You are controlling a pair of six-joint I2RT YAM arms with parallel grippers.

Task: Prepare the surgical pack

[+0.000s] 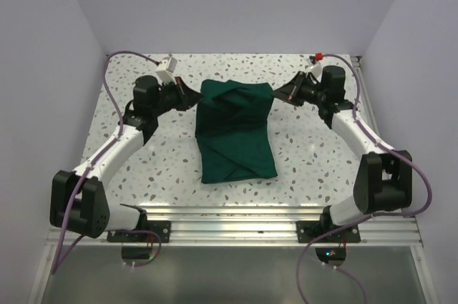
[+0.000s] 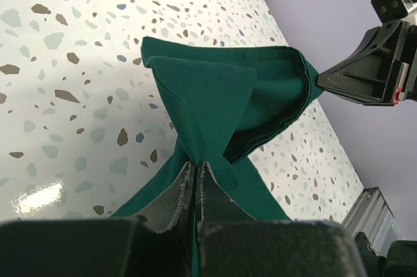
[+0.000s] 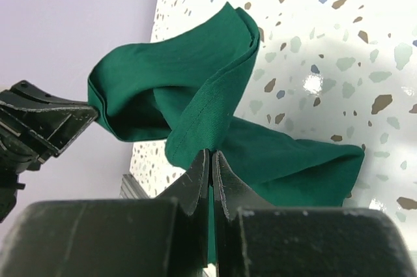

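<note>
Top view: the green cloth point(image 1: 236, 132) is held up with only its near part on the speckled surface point(image 1: 308, 146), its far edge spanning from the left tool point(image 1: 195, 96) to the right tool point(image 1: 278, 94). At that range the grip itself cannot be read. The left wrist view settles it for the left tool: jaws together, clamped on a corner of the cloth, with fabric rising just ahead of the fingers in a folded peak and the right tool pinching the opposite corner ahead and to the right. The right wrist view shows the same for the right tool: jaws pressed together on a fold, with the fabric twisting ahead toward the left tool at the far corner. The wrist views also show the held edge raised off the surface; only the near part of the cloth lies on it beneath both tools
</note>
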